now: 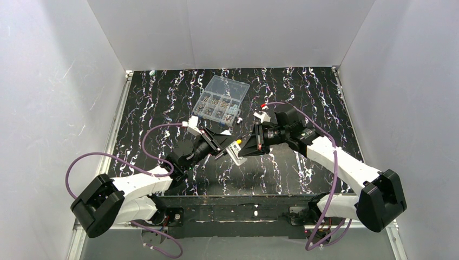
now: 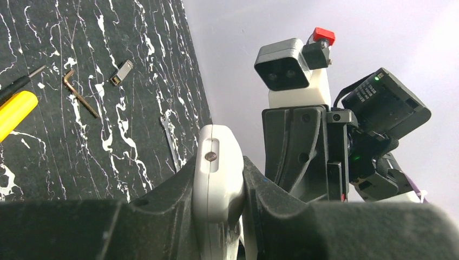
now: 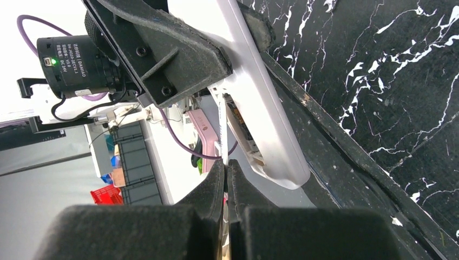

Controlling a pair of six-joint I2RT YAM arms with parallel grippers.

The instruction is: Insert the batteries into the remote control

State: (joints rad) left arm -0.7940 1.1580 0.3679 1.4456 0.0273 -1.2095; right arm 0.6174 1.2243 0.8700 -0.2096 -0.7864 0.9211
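Note:
The white remote control [image 2: 216,162] is clamped edge-on in my left gripper [image 2: 219,181], a small screw showing at its end. It hangs above the table's middle [image 1: 235,157]. In the right wrist view the remote control [image 3: 260,103] runs diagonally, with an open recess on its underside. My right gripper [image 3: 225,168] is shut on a thin white panel [image 3: 221,130] that reaches up to that recess. The two grippers meet tip to tip, left gripper [image 1: 219,146] and right gripper [image 1: 244,150]. The batteries are in view in the recess.
A clear compartment box [image 1: 221,100] of small metal parts lies at the back. On the black marbled table [image 2: 65,162] rest a yellow-handled screwdriver [image 2: 13,111], a hex key [image 2: 78,92] and a small metal clip [image 2: 122,72]. White walls enclose three sides.

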